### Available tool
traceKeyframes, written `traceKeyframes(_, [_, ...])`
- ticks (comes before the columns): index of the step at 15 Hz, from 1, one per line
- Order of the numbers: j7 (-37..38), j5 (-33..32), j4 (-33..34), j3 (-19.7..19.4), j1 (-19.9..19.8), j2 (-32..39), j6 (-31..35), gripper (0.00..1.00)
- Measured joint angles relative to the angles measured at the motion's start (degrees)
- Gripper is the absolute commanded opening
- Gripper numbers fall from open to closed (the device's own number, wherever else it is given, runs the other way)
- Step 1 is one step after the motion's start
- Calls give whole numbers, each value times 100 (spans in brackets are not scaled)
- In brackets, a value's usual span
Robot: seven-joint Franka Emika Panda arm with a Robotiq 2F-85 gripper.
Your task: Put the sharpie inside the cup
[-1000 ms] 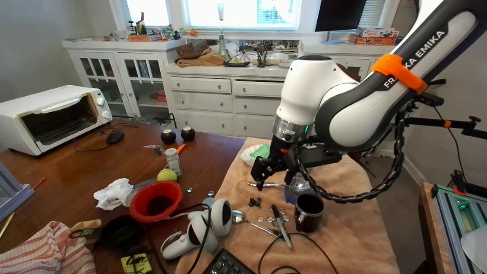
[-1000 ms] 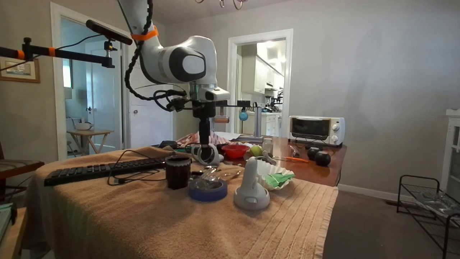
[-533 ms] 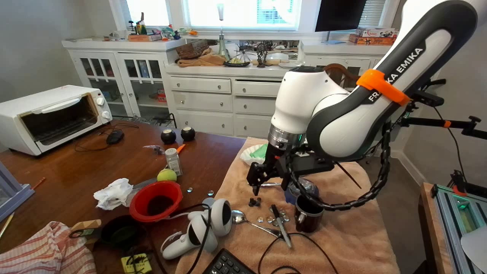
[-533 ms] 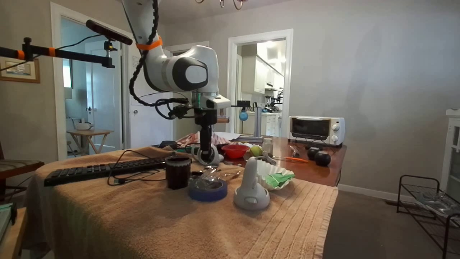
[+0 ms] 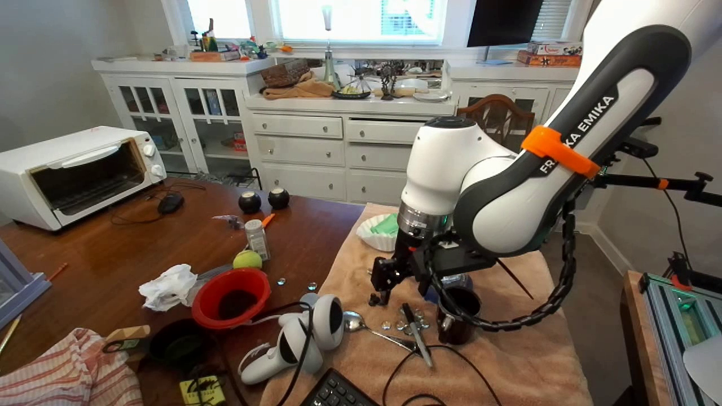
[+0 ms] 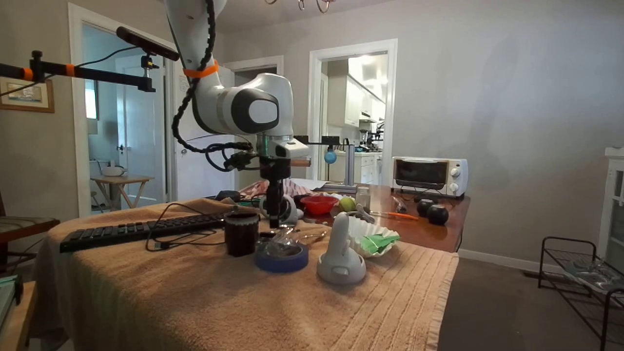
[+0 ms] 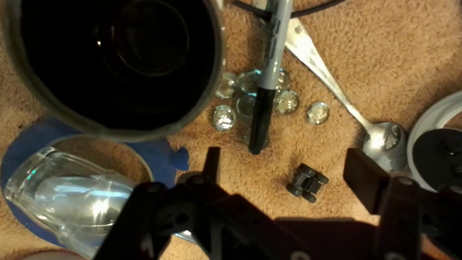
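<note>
The sharpie [image 5: 417, 335] is a grey marker with a black cap. It lies on the towel across several clear glass beads; in the wrist view the sharpie [image 7: 274, 54] has its cap end toward my jaws. The cup, a dark glossy mug [image 5: 458, 327], stands upright beside it; it also shows in an exterior view [image 6: 241, 234] and in the wrist view [image 7: 119, 83], where its inside looks empty. My gripper [image 7: 287, 166] is open with nothing held, its fingers wide apart above the towel past the cap end. The gripper also shows in both exterior views [image 5: 405, 294] [image 6: 274, 224].
A small black wheeled toy [image 7: 306, 182] lies between the fingers. A spoon [image 7: 328, 77] and glass beads [image 7: 223, 117] lie near the sharpie. Blue tape [image 6: 282, 261] with a clear glass [image 7: 79, 202] is by the cup. White controllers [image 5: 327, 321], a cable and a keyboard [image 5: 338, 392] lie around.
My arm and open gripper have moved down closer to the towel, beside the small black toy. The sharpie and the cup have not moved.
</note>
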Motion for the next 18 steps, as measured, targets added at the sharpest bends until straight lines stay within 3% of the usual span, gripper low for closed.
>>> traceKeyframes(5, [62, 0, 13, -140, 113, 132, 111, 73])
traceKeyframes(6, [66, 0, 21, -164, 129, 152, 112, 67])
traceKeyframes(7, [75, -2, 29, -192, 151, 172, 112, 72])
traceKeyframes(18, [204, -138, 46, -427, 449, 264, 112, 62])
